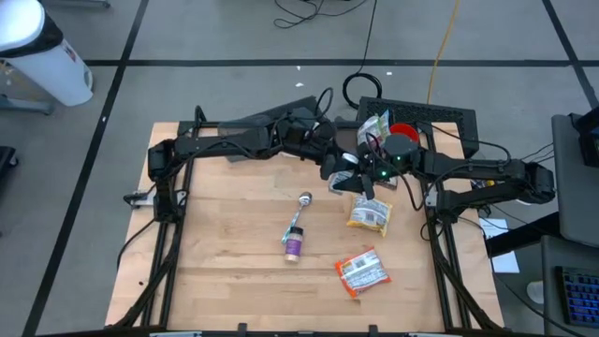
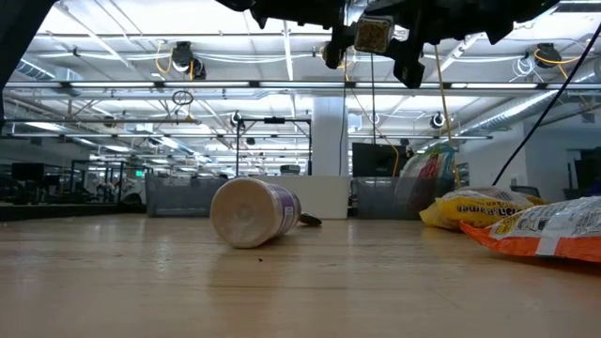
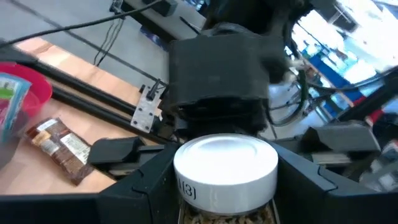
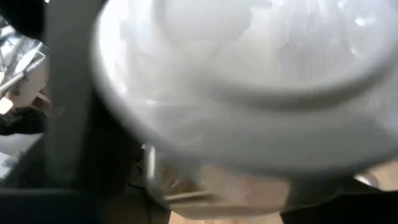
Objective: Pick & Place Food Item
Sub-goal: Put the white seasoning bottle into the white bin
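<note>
Jar (image 3: 225,168) w/ white lid and grainy contents hung in mid-air over the tabletop's (image 1: 234,271) far right part, between both arms. Left gripper (image 3: 227,186) clamped its body just under the lid; right gripper (image 1: 367,180) sat right against it, fingers around the lower body — whether it gripped, can't tell. Probably rigid, smooth, moderately heavy — best held round the body, not the lid.

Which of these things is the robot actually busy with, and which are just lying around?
In the job, it seems:
- jar, held up off the table
- left gripper, shut on it
- right gripper, close against it

Lying about:
- purple tub, on its side
- yellow bag
- orange bag
- red bowl, at the back
</note>
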`<move>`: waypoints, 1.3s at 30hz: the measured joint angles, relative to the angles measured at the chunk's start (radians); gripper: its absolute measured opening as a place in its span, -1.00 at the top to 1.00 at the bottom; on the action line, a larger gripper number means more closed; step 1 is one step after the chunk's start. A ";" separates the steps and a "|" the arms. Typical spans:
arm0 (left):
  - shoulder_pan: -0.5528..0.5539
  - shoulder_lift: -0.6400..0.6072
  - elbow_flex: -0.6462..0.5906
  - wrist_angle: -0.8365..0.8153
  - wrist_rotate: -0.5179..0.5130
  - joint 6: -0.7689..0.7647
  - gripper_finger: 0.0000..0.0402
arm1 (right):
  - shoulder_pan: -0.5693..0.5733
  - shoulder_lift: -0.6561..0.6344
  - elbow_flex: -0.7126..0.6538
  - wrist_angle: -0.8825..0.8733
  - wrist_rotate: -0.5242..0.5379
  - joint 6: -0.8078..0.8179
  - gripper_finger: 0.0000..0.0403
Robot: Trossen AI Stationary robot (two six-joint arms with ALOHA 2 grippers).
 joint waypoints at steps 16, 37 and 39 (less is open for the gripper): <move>0.065 -0.067 -0.001 -0.069 -0.016 0.116 -0.06 | -0.035 -0.001 0.002 0.004 0.036 0.019 -0.60; 0.206 -0.292 -0.029 -0.579 -0.424 0.344 -0.06 | -0.099 -0.003 0.001 -0.034 0.038 0.017 -0.59; 0.216 -0.292 -0.083 -0.534 -0.434 0.321 -0.06 | -0.100 -0.003 0.001 -0.054 0.058 0.015 -0.59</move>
